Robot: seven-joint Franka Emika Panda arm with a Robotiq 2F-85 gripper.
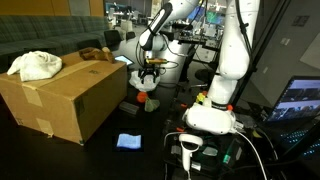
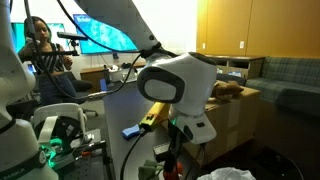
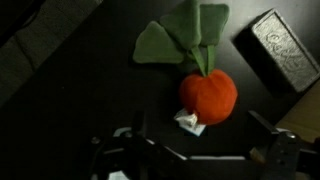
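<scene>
end effector [image 3: 197,158] wide apart over the stuffed toy [image 3: 208,97]. looks soft n light. grab across the round body imo, leaves [image 3: 185,35] at 12 o'clock too floppy.

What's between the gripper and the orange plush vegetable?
Wrist view: only the white tag and bare dark surface lie between the open gripper and the orange plush vegetable.

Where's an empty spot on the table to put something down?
In the wrist view, the dark table is bare left of the orange toy. In an exterior view, there is room between the blue cloth and the robot base. It is crowded around the toy, by the box and gray block.
</scene>
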